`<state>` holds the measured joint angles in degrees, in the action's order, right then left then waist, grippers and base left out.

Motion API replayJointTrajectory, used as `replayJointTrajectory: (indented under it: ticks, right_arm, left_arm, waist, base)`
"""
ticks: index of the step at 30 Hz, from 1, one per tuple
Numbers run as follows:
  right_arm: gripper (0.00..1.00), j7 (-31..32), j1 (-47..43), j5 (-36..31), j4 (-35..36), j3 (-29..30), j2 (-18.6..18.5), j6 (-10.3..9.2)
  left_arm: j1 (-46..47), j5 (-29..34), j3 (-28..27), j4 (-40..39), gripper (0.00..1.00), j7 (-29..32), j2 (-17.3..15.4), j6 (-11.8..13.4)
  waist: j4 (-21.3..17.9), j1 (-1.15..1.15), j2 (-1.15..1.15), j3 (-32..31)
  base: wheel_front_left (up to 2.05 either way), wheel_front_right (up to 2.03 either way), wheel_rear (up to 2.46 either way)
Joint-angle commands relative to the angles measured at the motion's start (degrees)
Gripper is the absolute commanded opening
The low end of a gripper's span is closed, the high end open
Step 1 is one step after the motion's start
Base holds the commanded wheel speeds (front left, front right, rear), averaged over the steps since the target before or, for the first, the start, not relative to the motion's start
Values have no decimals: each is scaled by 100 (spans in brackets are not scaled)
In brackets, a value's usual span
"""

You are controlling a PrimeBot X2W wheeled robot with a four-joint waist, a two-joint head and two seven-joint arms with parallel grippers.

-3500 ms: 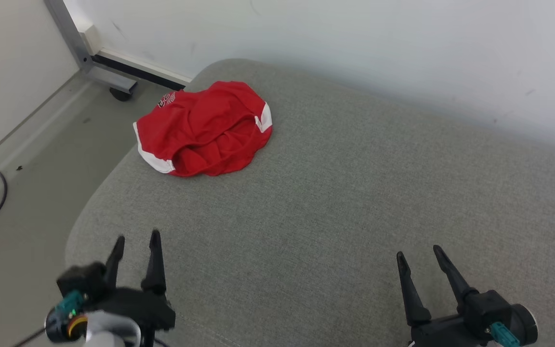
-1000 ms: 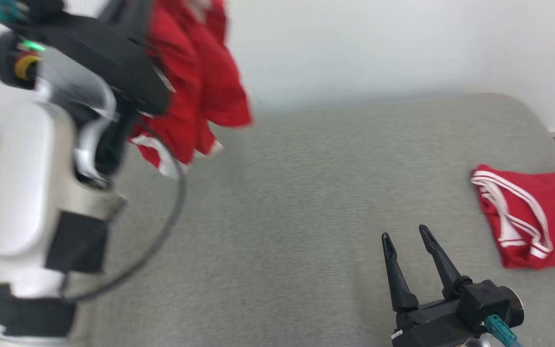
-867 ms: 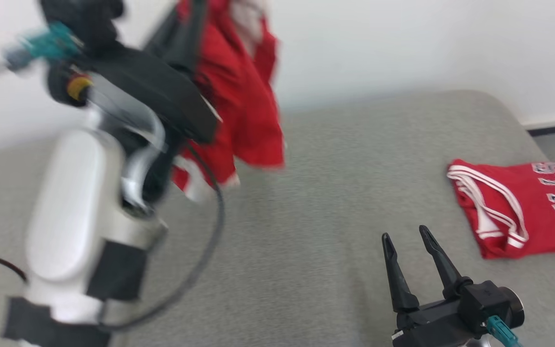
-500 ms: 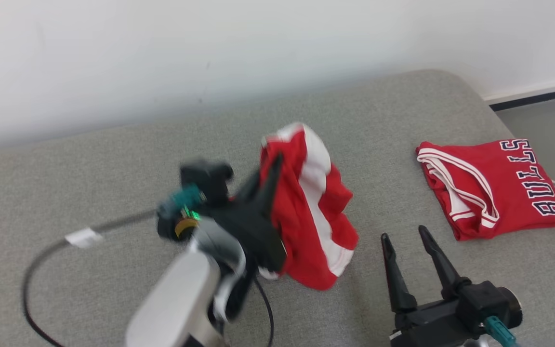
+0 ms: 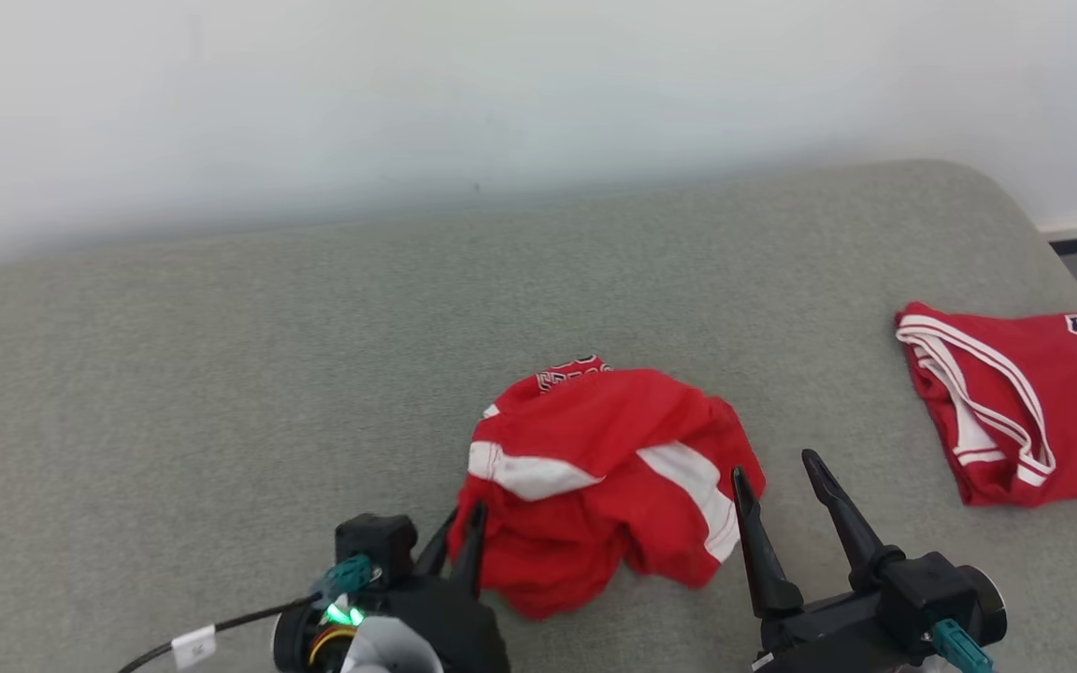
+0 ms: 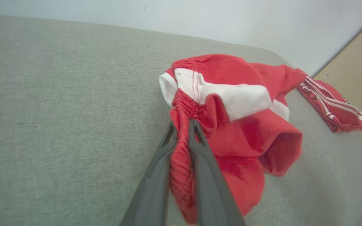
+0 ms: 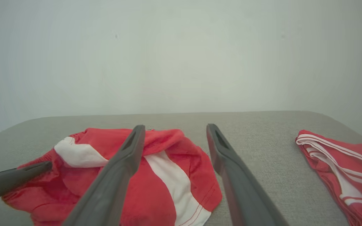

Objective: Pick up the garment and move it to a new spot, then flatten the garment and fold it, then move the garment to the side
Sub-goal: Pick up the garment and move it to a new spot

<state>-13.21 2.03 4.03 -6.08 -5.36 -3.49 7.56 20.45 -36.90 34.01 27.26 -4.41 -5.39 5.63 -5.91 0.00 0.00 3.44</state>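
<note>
Head view, crumpled garment [image 5: 595, 467], woven cushion [image 5: 221, 374]

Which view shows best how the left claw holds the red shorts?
The left wrist view: both fingers of the left claw pinch the gathered waistband of the shorts. The head view shows the claw at the shorts' near edge, the contact hidden. The right wrist view shows one finger at the cloth.

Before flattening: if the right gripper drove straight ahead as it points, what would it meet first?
The right gripper would probably meet the right edge of the crumpled red-and-white garment first, with its left finger; its other finger faces bare grey cushion. Height above the cloth is unclear.
</note>
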Motion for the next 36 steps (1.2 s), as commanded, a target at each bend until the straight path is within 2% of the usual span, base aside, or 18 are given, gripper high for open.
replayJointTrajectory:
  ticks: [1,2,8,13,19,23,29,32,36]
  right_arm:
    - [100,-9,-54,38,26,-34,-6,-13]
    - [100,4,-57,45,29,-42,-9,-13]
    - [100,70,-114,44,87,-95,-3,-13]
    - [100,86,-156,45,127,-7,-9,-13]
    - [100,71,-272,21,193,218,7,-13]
    - [100,40,-367,36,207,381,31,-13]
    - [100,-44,-455,50,143,617,52,-13]
    - [100,-104,-542,44,85,728,59,-13]
    - [100,-160,-702,-9,-47,874,66,-13]
  left_arm:
    - [-113,-26,-49,0,97,-52,-44,49]
    - [-207,-58,-82,9,100,-77,-60,85]
    - [-668,-405,-453,-75,100,-326,-118,288]
    - [-965,-468,-745,-377,100,-756,-290,289]
    - [-1225,85,-1267,-1149,100,-1073,-513,338]
    - [-1671,854,-1883,-1951,100,-1073,-363,200]
    - [-2226,1902,-2641,-2554,100,-1076,-99,-99]
    - [-2517,2160,-3025,-2731,100,-1077,64,-218]
    - [-2803,2381,-3302,-2584,100,-1077,177,-468]
  waist:
    - [231,0,0,-119]
    - [276,0,0,-140]
    - [413,0,0,-210]
    - [445,0,0,-229]
    - [475,0,0,-275]
    - [486,0,0,-309]
    - [449,0,0,-363]
    - [440,0,0,-392]
    - [444,0,0,-425]
  base:
    - [0,0,0]
    - [0,0,0]
    - [0,0,0]
    - [0,0,0]
    - [0,0,0]
    - [0,0,0]
    - [0,0,0]
    - [0,0,0]
    - [0,0,0]
